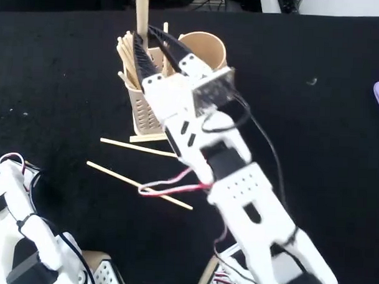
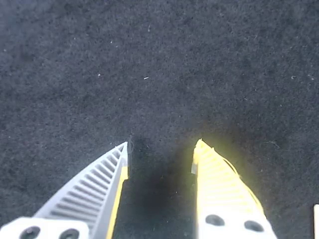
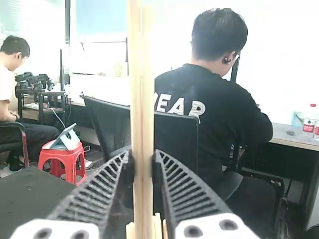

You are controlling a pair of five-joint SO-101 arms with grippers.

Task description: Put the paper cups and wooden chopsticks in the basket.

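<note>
Right gripper (image 1: 143,32) is directly above the basket (image 1: 144,115), jaws pinching two upright wooden chopsticks (image 3: 141,99). The basket holds a bundle of chopsticks (image 1: 127,52) and a paper cup (image 1: 205,49). Three loose chopsticks (image 1: 138,185) lie just beside the basket. Left gripper (image 2: 160,149) has its jaws spread over the black table (image 2: 159,59).

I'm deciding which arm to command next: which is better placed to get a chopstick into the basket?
Right. The right hand is shut on two upright chopsticks above the basket; the left hand hangs open over black table, holding nothing.
</note>
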